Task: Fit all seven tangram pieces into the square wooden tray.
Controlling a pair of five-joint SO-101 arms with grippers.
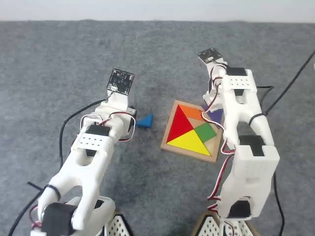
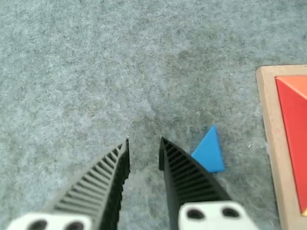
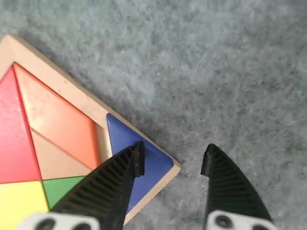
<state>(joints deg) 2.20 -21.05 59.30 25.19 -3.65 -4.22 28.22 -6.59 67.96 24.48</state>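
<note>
The square wooden tray (image 1: 172, 145) holds red (image 1: 178, 125), orange (image 1: 192, 112), yellow (image 1: 189, 142) and green (image 1: 205, 132) pieces. A light blue triangle (image 1: 145, 121) lies on the carpet left of the tray. In the left wrist view my left gripper (image 2: 145, 143) hangs open and empty over carpet, and the blue triangle (image 2: 209, 151) sits just beside one finger. My right gripper (image 3: 175, 151) is open at the tray's far right corner. One finger (image 3: 120, 175) hovers over a dark blue piece (image 3: 125, 136) that overlaps the tray rim (image 3: 72, 88); the other finger is over carpet.
Grey carpet covers the whole table. A bare wooden slot (image 3: 53, 160) shows in the tray between the orange (image 3: 57, 115) and green (image 3: 62, 187) pieces. Black cables trail at the left (image 1: 64, 132) and right (image 1: 290, 83) of the arms.
</note>
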